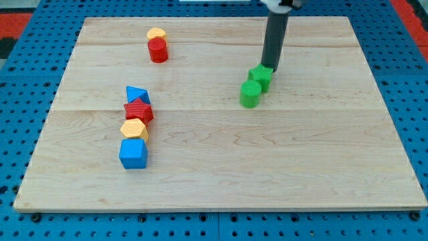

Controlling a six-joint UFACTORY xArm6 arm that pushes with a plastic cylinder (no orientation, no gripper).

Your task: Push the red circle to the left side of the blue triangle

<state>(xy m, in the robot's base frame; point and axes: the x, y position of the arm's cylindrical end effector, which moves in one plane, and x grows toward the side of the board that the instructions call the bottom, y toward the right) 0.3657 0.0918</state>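
Note:
The red circle (158, 50) stands near the view's top left, touching a yellow block (156, 33) just above it. The blue triangle (137, 95) lies lower, at the view's left, at the top of a column of blocks. My tip (270, 68) is at the view's right of centre, touching the top edge of a green block (261, 77), far to the right of the red circle and the blue triangle.
Below the blue triangle sit a red star (139, 110), a yellow hexagon (134, 129) and a blue cube (133, 154), packed in a column. A second green block (250, 94) touches the first. The wooden board (321, 167) lies on a blue pegboard.

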